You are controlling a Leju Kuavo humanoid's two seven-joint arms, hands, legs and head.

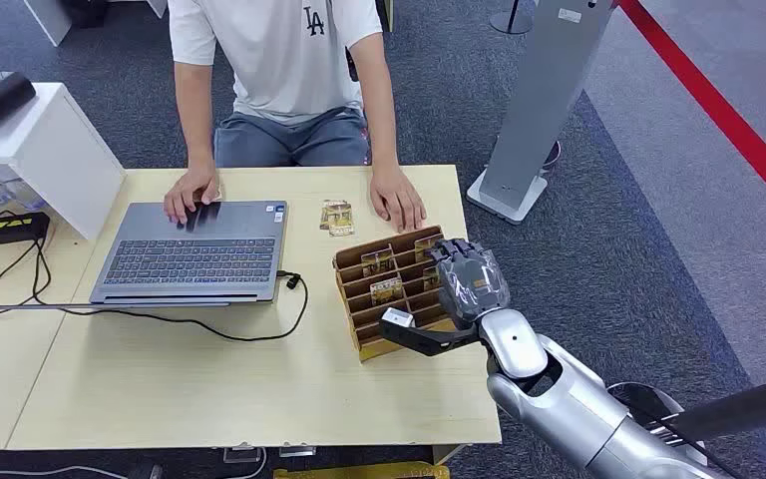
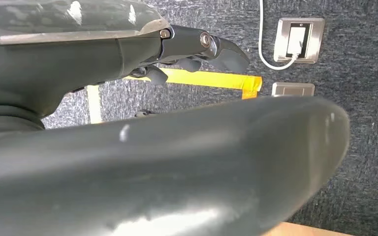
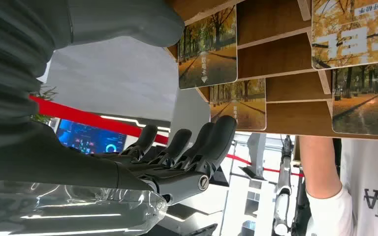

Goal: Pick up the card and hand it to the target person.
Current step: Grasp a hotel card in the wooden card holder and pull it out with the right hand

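**Right hand over the card rack**

Cards (image 1: 386, 289) stand in the slots of the brown rack (image 1: 374, 339) on the table (image 1: 160, 379). The right hand (image 1: 469, 282) hovers at the rack's right edge, fingers (image 3: 197, 147) loosely extended, grasping nothing. Two more cards (image 1: 337, 216) lie beyond the rack, beside the person's hand (image 1: 397, 205). The left hand (image 2: 197, 49) hangs over carpet, fingers curled, holding nothing.

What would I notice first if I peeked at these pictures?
First, the robot's shiny right hand, reaching over a brown slotted card holder near the table's right edge, with cards showing yellow autumn trees standing in its slots. Next, the person in a white shirt sitting across the table, one hand on an open grey laptop.
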